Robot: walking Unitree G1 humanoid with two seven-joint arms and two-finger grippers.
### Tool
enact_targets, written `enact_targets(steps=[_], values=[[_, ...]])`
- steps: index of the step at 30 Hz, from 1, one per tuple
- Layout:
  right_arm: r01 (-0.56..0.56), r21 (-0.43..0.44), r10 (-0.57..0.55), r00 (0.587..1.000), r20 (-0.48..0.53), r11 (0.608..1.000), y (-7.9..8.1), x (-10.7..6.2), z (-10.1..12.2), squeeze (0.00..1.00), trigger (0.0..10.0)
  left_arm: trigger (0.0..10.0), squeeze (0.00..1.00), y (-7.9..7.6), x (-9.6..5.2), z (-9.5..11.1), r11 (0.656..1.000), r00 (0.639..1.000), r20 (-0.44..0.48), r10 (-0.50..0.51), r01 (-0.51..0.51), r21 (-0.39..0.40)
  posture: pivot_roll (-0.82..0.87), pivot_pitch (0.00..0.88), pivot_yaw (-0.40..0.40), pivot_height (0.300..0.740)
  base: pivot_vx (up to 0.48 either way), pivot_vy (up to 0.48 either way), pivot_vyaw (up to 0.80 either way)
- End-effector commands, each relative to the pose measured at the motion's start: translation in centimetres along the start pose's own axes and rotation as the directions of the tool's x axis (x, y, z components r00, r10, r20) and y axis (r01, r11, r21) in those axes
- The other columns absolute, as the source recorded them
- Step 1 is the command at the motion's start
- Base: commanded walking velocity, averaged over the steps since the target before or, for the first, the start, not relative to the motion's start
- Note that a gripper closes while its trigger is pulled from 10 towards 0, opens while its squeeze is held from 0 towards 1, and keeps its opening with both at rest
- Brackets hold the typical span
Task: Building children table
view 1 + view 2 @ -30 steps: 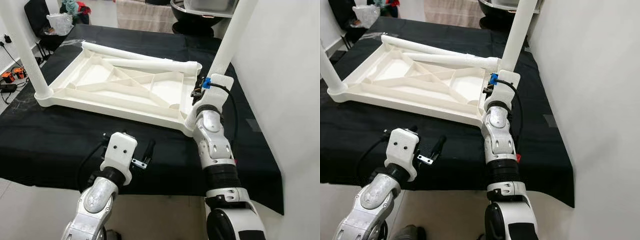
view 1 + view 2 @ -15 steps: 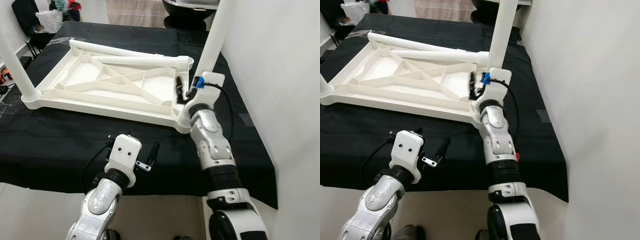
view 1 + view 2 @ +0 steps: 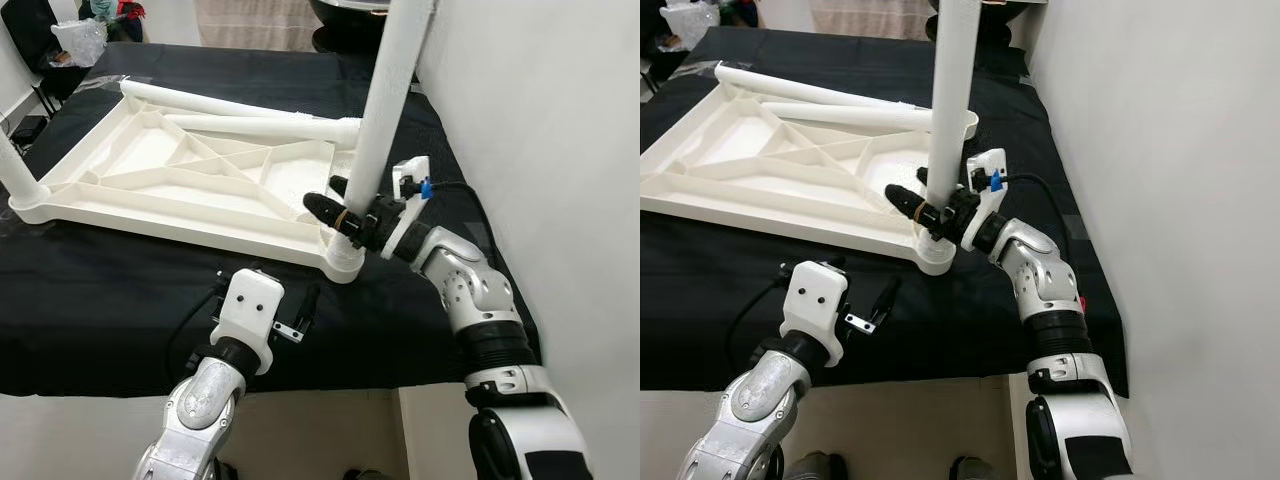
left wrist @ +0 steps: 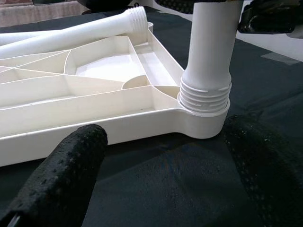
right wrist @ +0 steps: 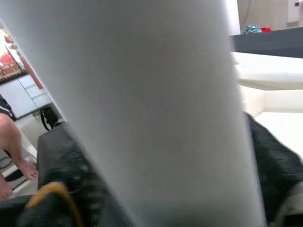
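Observation:
The white plastic tabletop (image 3: 150,190) lies upside down on a black cloth. One white leg (image 3: 385,110) stands upright in the near right corner socket (image 4: 203,111). My right gripper (image 3: 326,195) reaches in from the right and is shut on this leg just above the socket, one black finger on each side; the leg (image 5: 156,113) runs between them in the right wrist view. My left gripper (image 4: 161,189) hovers low over the cloth in front of that corner, open, touching nothing. A second upright leg (image 3: 17,170) stands at the left corner.
Two loose white legs (image 3: 255,127) lie along the tabletop's far edge. A white wall (image 3: 540,110) runs close on the right. A dark chair with a plastic bag (image 3: 75,40) is at the back left. A person's bare leg (image 5: 12,146) stands beyond the table.
The camera has shifted. My right forearm swung out to the right and its wrist turned, so the fingers now clasp the upright leg from the side. The left arm has stayed put.

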State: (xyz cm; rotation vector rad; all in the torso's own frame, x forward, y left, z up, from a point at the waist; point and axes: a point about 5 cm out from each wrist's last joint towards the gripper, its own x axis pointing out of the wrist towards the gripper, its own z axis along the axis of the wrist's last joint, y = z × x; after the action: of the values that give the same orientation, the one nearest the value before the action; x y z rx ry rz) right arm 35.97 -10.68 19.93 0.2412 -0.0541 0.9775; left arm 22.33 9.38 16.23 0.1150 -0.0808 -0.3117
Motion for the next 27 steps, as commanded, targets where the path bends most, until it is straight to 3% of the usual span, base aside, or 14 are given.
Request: enact_targets(steps=[1, 2, 9, 12, 13, 14, 15, 16, 19, 22, 24, 25, 26, 27], values=[[-0.058, -0.023, 0.057, 0.998, -0.017, 0.998, 0.7, 1.3, -0.1, 0.0, 2.0, 10.0, 0.0, -0.1, -0.2, -0.2, 1.0, 1.0, -0.007, -0.003, 0.003, -0.004, 0.08, 0.101, -0.086, 0.74, 0.0, 0.0, 0.0], [-0.055, -0.026, 0.055, 0.998, -0.008, 0.998, 0.7, 1.7, 0.0, 0.0, 0.0, 10.0, 0.0, -0.1, -0.2, -0.2, 1.0, 1.0, -0.008, -0.004, 0.004, -0.004, 0.08, 0.096, -0.087, 0.74, 0.0, 0.0, 0.0], [0.178, -0.085, -0.171, 0.982, 0.076, 0.98, -0.3, 1.8, 0.4, 0.0, 0.0, 10.0, 0.0, -0.1, -0.2, -0.3, 1.0, 1.0, -0.008, -0.002, 0.002, -0.002, 0.07, 0.088, -0.091, 0.74, 0.0, 0.0, 0.0], [0.374, -0.113, -0.362, 0.925, 0.116, 0.92, -1.2, 1.3, 0.4, 0.0, 0.0, 10.0, 0.0, -0.1, -0.2, -0.4, 1.0, 1.0, -0.008, -0.002, 0.002, -0.002, 0.07, 0.08, -0.087, 0.74, 0.0, 0.0, 0.0], [0.62, -0.107, -0.603, 0.783, 0.153, 0.778, -2.2, 0.2, 0.4, 0.0, 0.0, 10.0, 0.0, -0.1, -0.1, -0.5, 1.0, 1.0, -0.008, -0.005, 0.005, 0.0, 0.07, 0.08, -0.087, 0.74, 0.0, 0.0, 0.0], [0.62, -0.107, -0.603, 0.783, 0.153, 0.778, -2.2, 0.2, 0.4, 0.0, 0.0, 10.0, 0.0, -0.1, -0.1, -0.5, 1.0, 1.0, -0.008, -0.005, 0.005, 0.0, 0.07, 0.08, -0.087, 0.74, 0.0, 0.0, 0.0], [0.721, -0.096, -0.703, 0.691, 0.168, 0.686, -2.7, -0.6, 0.4, 0.0, 0.0, 10.0, 0.0, -0.2, -0.1, -0.5, 1.0, 1.0, -0.009, -0.006, 0.006, 0.0, 0.07, 0.08, -0.087, 0.74, 0.0, 0.0, 0.0], [0.721, -0.096, -0.703, 0.691, 0.168, 0.686, -2.7, -0.6, 0.4, 0.0, 0.0, 10.0, 0.0, -0.2, -0.1, -0.5, 1.0, 1.0, -0.009, -0.006, 0.006, 0.0, 0.07, 0.08, -0.087, 0.74, 0.0, 0.0, 0.0], [0.916, -0.063, -0.897, 0.401, 0.186, 0.396, -2.2, -2.6, 0.4, 0.0, 0.0, 10.0, 0.0, -0.2, -0.1, -0.6, 1.0, 1.0, -0.01, -0.007, 0.007, 0.004, 0.06, 0.08, -0.086, 0.74, 0.0, 0.0, 0.0], [0.95, -0.04, -0.933, 0.313, 0.18, 0.311, -1.6, -2.8, 0.2, 0.0, 0.0, 10.0, 0.0, -0.2, 0.0, -0.6, 1.0, 1.0, -0.01, -0.009, 0.009, 0.007, 0.06, 0.084, -0.085, 0.74, 0.0, 0.0, 0.0], [0.95, -0.04, -0.933, 0.313, 0.18, 0.311, -1.6, -2.8, 0.2, 0.0, 0.0, 10.0, 0.0, -0.2, 0.0, -0.6, 1.0, 1.0, -0.01, -0.009, 0.009, 0.007, 0.06, 0.084, -0.085, 0.74, 0.0, 0.0, 0.0], [0.949, -0.041, -0.932, 0.316, 0.177, 0.314, -1.3, -2.5, 0.2, 0.0, 2.5, 10.0, 0.0, -0.2, 0.0, -0.6, 1.0, 1.0, -0.011, -0.01, 0.01, 0.009, 0.06, 0.084, -0.085, 0.74, 0.0, 0.0, 0.0], [0.936, -0.043, -0.919, 0.352, 0.175, 0.35, -0.9, -1.6, 0.1, 0.0, 10.0, 10.0, 0.0, -0.2, 0.0, -0.7, 1.0, 1.0, -0.012, -0.011, 0.011, 0.009, 0.06, 0.085, -0.084, 0.74, 0.0, 0.0, 0.0], [0.936, -0.043, -0.919, 0.352, 0.175, 0.35, -0.9, -1.6, 0.1, 0.0, 10.0, 10.0, 0.0, -0.2, 0.0, -0.7, 1.0, 1.0, -0.012, -0.011, 0.011, 0.009, 0.06, 0.085, -0.084, 0.74, 0.0, 0.0, 0.0]])
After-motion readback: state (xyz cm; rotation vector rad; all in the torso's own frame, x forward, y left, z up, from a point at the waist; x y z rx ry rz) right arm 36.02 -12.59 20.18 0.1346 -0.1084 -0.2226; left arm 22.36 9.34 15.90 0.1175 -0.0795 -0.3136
